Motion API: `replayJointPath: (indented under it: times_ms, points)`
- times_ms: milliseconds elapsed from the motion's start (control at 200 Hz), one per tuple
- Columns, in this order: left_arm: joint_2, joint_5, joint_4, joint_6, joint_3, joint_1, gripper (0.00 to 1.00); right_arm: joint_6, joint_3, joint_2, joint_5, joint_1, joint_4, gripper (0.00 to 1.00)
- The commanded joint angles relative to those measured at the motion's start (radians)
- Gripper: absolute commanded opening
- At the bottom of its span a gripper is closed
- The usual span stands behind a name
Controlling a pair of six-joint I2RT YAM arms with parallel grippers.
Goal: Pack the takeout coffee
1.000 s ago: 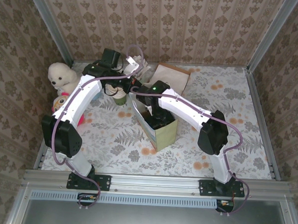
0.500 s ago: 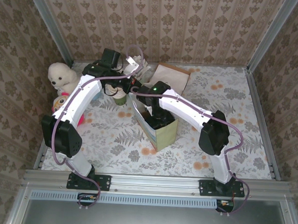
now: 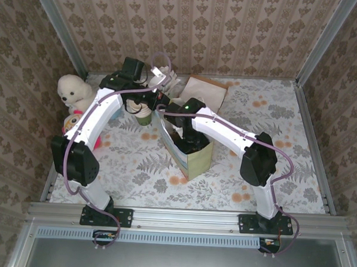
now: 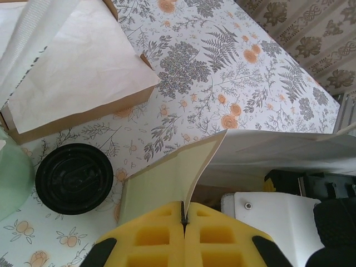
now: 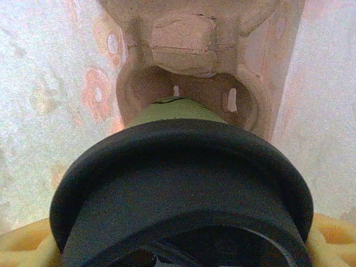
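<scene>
step: seating the takeout coffee (image 5: 172,111) into the pulp carrier (image 5: 183,33) at the bottom of the paper bag (image 3: 196,158).
coffee: inside the bag, clamped in the right gripper (image 5: 178,247), with yellow pads (image 5: 22,247) on either side below its lid (image 5: 183,189). The green base is at the mouth of a carrier well. Can't tell if it has bottomed out; the lid blocks the view.
left: left gripper (image 4: 183,219) is pinched together on the bag's rim flap, holding the mouth open.
progress: my read is near the end. Release and retract are left.
lowering: go straight down, cup upright and centred on the well. Don't let go until the base is seated, or it tips and spills in the bag.
bag hold: hold the rim taut. Slack would let the wall fold in on the right gripper.
retract: part the pads just enough to clear the lid, then lift vertically. The lid rim could catch a pad.
ignore: second black lid (image 4: 74,178) on the table (image 4: 233,67) beside the bag.
</scene>
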Motion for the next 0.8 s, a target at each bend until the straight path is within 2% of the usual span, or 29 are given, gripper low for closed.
replayJointPath:
  times_ms: [0, 795]
  points:
    - [0.023, 0.002, 0.002, -0.036, 0.01, 0.009, 0.0, -0.031, -0.027, 0.02, 0.055, -0.005, 0.081, 0.52]
    - [0.002, -0.003, -0.011, -0.052, 0.016, 0.015, 0.0, -0.04, -0.036, -0.016, 0.081, -0.009, 0.138, 0.51]
